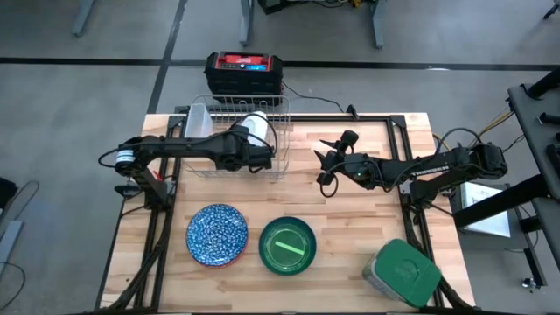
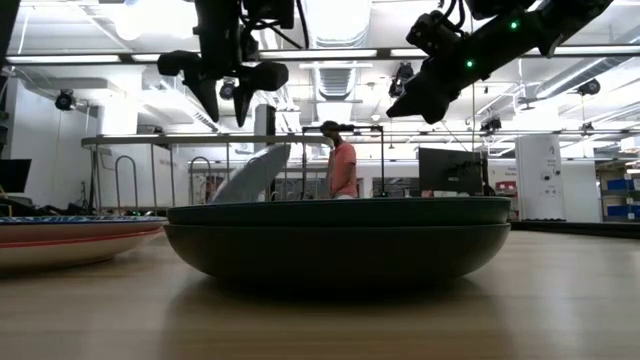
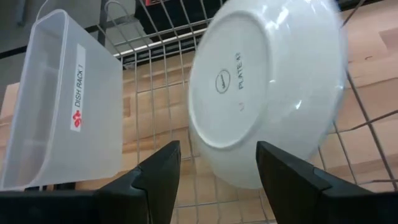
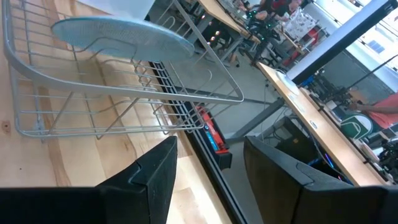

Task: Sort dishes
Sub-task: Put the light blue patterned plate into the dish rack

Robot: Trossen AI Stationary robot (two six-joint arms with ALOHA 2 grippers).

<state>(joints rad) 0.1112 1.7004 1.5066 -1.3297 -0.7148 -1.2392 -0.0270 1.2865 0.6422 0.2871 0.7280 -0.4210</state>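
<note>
So far, white plate (image 3: 267,87) standing on edge in wire rack (image 1: 241,138). Left gripper (image 3: 217,168) hovering beside it, fingers apart, gripping nothing. Right gripper (image 1: 337,156) idling right of rack, likewise open and empty. Blue plate (image 1: 216,234), green bowl (image 1: 287,246) waiting in front of rack, unsorted.

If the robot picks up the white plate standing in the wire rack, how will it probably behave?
The white plate looks glazed and glossy, so it may slip between the open left hand's fingers. It seems rigid and probably breakable, like ceramic. It leans on edge in the wire rack, so a push could tip it or roll it.
</note>
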